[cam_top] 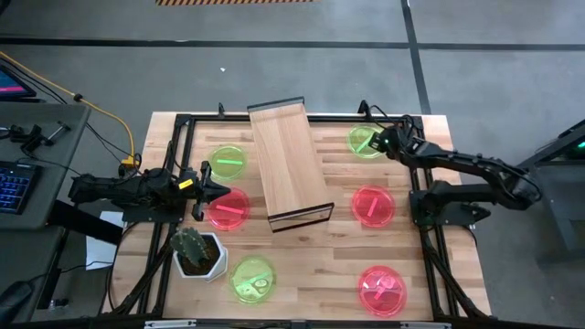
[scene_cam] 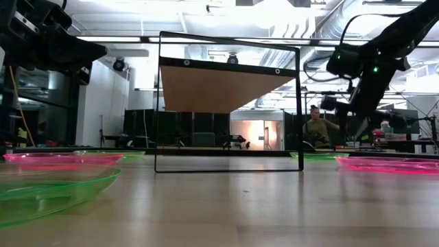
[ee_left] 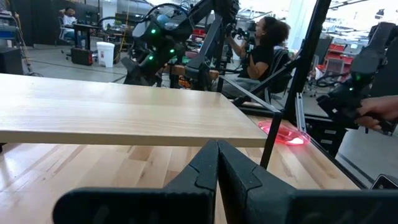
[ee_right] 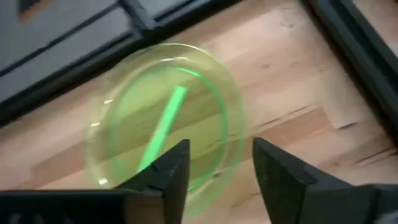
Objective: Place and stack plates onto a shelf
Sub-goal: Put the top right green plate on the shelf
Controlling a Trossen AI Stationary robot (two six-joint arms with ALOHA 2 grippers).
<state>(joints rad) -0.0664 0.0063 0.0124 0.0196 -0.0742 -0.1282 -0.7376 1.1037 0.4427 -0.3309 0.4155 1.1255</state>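
Note:
The shelf (cam_top: 291, 164) is a light-wood plank on a dark metal frame, standing mid-table and raised above it (scene_cam: 226, 86). Three green plates (cam_top: 228, 163) (cam_top: 366, 142) (cam_top: 252, 279) and three pink plates (cam_top: 228, 209) (cam_top: 373, 204) (cam_top: 382, 290) lie flat on the table. My left gripper (cam_top: 219, 189) is shut (ee_left: 217, 168), held level between the left green and pink plates and pointing at the shelf (ee_left: 124, 115). My right gripper (cam_top: 382, 142) is open (ee_right: 221, 162) above the far-right green plate (ee_right: 165, 124), its fingers over the plate's rim.
A cactus in a white pot (cam_top: 196, 251) stands near the left pink plate. A dark frame (cam_top: 183, 119) runs around the table's edge. Beyond the table, a person sits (ee_left: 264, 43) and a hand (ee_left: 379, 112) shows at the side.

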